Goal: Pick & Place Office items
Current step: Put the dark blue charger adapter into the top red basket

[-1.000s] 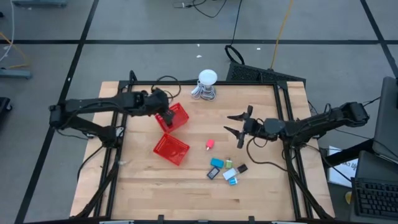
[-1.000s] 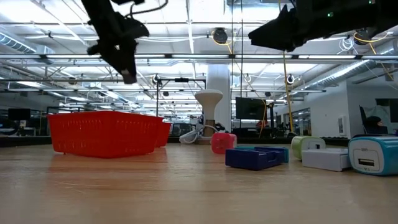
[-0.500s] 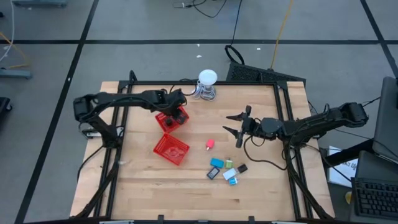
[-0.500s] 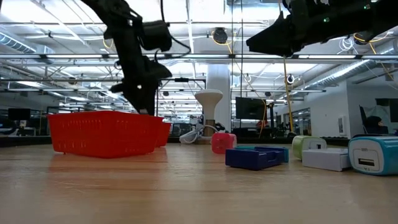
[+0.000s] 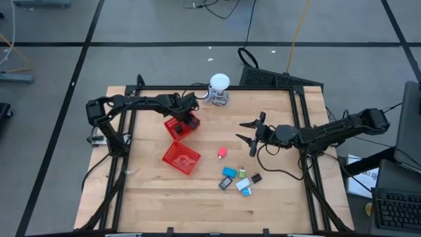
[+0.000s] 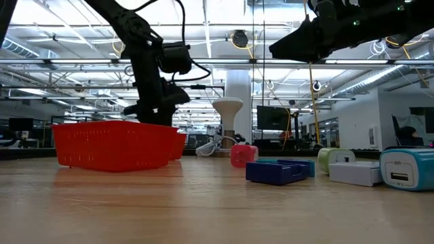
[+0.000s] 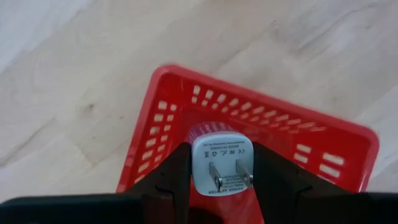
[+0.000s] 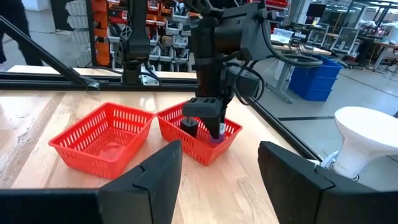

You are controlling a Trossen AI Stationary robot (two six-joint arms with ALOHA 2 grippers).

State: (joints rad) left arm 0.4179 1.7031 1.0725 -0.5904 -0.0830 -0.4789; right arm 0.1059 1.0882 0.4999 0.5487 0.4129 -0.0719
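The left gripper (image 5: 190, 123) has been moved over the far red basket (image 5: 176, 129) and lowered into it. A white plug (image 7: 221, 163) is held tight between its fingers, down inside the basket, so it can be dropped soon. The right gripper (image 5: 248, 132) is kept waiting, half open and empty, above the other small items (image 5: 238, 181) on the table.

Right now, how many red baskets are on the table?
2. One basket sits near the table's middle-left; the other basket is just behind it, toward the white gadget, under the left end effector. None seem hidden.
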